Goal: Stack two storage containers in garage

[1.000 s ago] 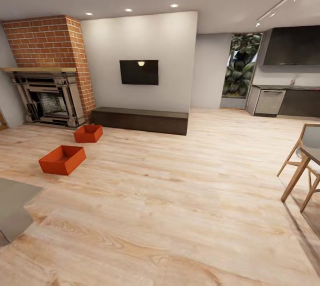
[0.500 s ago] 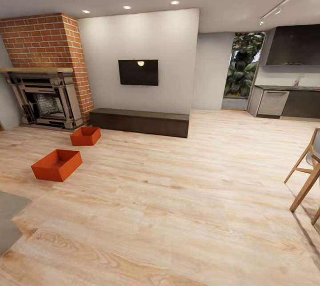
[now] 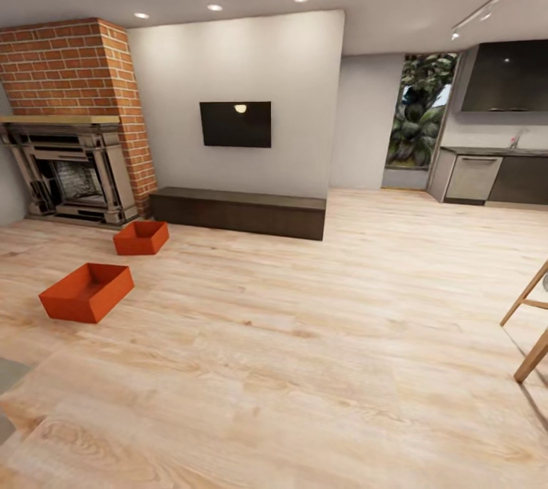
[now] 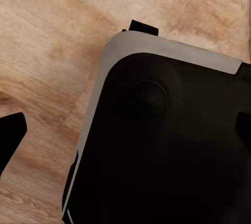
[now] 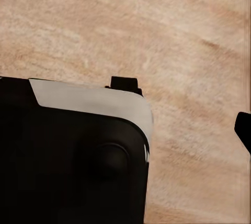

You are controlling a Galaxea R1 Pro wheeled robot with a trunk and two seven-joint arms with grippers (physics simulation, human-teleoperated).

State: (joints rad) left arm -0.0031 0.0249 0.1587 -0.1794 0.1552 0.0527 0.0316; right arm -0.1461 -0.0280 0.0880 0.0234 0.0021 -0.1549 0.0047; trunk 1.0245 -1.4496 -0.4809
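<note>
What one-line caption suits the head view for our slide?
Two red-orange storage containers sit apart on the living room's wood floor near the brick fireplace.

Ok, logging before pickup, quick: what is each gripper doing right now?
Left gripper: open, holding nothing, over the light wood plank floor.
Right gripper: open, holding nothing; one dark fingertip shows.

Ahead of me a dark television (image 3: 236,124) hangs on the white wall (image 3: 236,93), a long low dark cabinet (image 3: 237,211) beneath it. Brick fireplace (image 3: 68,124) to one side, kitchen units (image 3: 495,177) and wooden chair legs (image 3: 529,325) opposite.
</note>
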